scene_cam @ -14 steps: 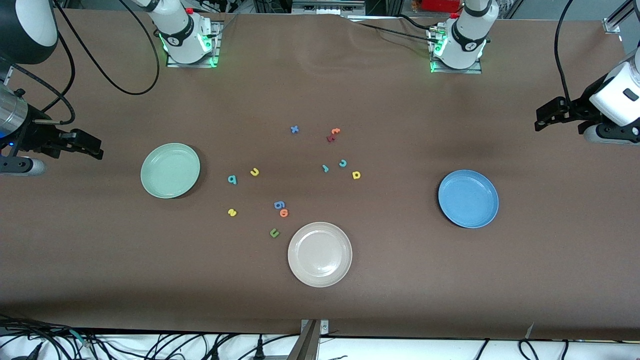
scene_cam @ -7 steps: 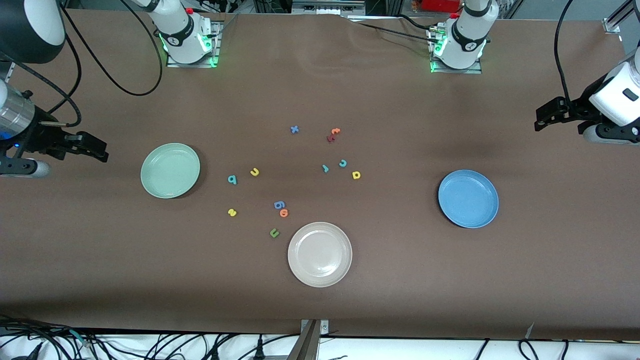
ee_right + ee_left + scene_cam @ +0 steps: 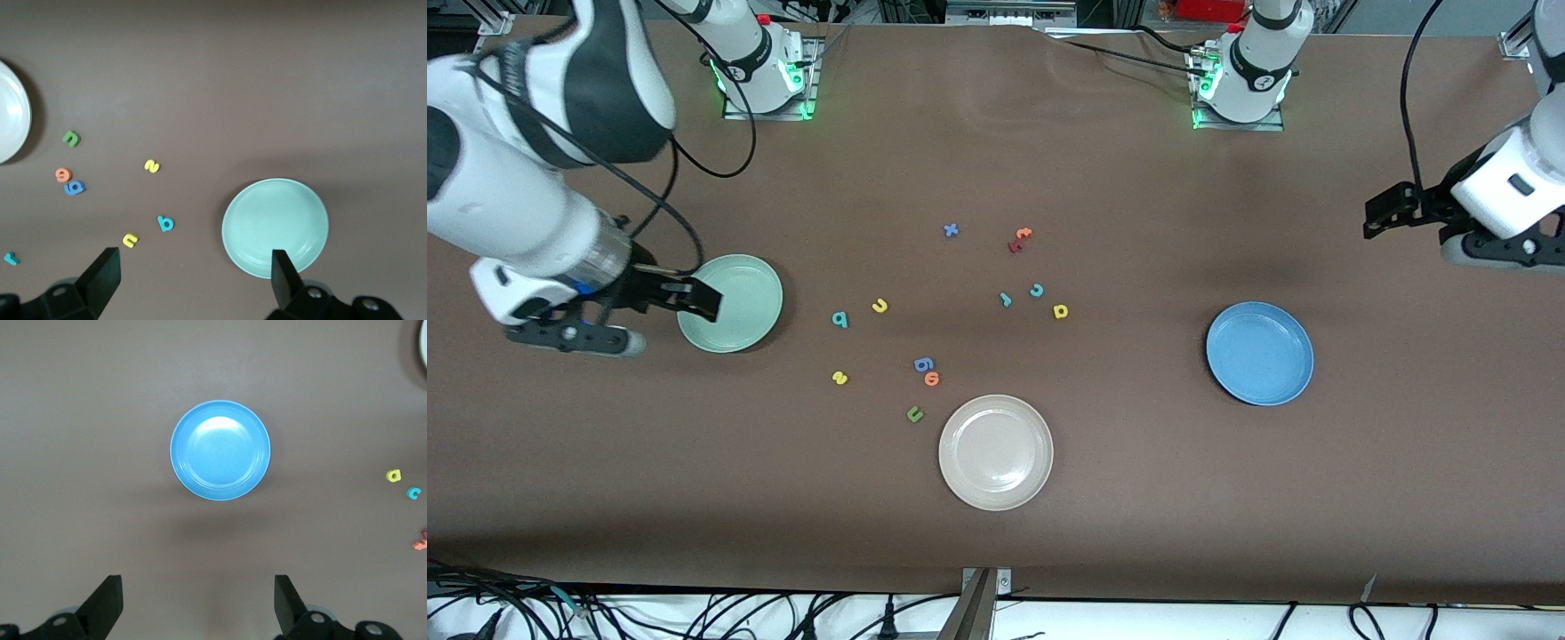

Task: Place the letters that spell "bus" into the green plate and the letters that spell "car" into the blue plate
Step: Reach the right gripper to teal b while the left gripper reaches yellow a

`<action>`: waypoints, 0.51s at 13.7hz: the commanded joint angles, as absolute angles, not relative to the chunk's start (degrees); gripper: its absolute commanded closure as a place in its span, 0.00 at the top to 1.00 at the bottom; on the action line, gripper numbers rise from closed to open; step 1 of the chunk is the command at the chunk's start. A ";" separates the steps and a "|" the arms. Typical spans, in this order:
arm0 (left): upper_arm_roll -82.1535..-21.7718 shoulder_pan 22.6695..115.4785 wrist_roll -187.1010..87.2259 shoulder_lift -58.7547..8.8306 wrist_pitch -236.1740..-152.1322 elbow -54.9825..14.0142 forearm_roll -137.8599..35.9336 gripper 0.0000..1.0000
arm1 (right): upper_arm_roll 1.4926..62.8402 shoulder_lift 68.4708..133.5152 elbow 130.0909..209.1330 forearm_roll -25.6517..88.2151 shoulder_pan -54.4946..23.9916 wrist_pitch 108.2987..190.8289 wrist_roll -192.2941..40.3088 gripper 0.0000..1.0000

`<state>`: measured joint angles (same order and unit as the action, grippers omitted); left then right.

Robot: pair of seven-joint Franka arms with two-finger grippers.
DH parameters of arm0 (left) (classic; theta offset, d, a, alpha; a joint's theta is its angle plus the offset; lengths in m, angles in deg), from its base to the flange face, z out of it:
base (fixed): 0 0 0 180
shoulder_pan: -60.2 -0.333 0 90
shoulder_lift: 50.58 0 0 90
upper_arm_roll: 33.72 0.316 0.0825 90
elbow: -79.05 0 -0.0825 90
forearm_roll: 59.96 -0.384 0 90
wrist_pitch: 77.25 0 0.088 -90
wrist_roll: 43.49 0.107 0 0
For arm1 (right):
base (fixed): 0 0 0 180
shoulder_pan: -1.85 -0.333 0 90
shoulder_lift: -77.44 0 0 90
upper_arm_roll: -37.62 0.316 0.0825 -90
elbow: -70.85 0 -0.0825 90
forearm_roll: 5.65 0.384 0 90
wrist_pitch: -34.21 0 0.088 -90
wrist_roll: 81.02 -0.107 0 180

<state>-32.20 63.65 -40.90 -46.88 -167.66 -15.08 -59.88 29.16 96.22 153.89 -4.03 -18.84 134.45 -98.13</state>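
Right gripper (image 3: pixel 698 300) (fingers spread) hangs over the green plate (image 3: pixel 738 311).

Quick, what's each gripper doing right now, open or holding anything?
Left gripper: open, empty, over bare table by the blue plate.
Right gripper: open, empty, over the green plate.

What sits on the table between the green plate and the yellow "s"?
Nothing: between the green plate and the yellow "s" only bare brown table shows, in both the front view and the right wrist view.
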 commanded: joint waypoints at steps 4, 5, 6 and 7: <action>-31.70 66.89 -40.59 -41.00 -166.91 -13.67 -59.60 1.00 | 28.83 103.44 152.50 -3.28 -25.92 134.84 -99.22 1.00; -31.18 66.53 -40.15 -41.09 -166.29 -13.50 -59.60 1.00 | 28.83 104.33 153.37 -3.28 -26.36 135.97 -99.22 1.00; -31.00 65.48 -38.75 -41.18 -165.50 -13.32 -59.52 1.00 | 29.00 104.60 155.12 -3.19 -26.45 138.07 -99.22 1.00; -31.09 63.82 -36.13 -41.18 -164.89 -13.06 -58.99 1.00 | 29.00 104.60 157.49 -3.10 -26.63 140.62 -99.22 1.00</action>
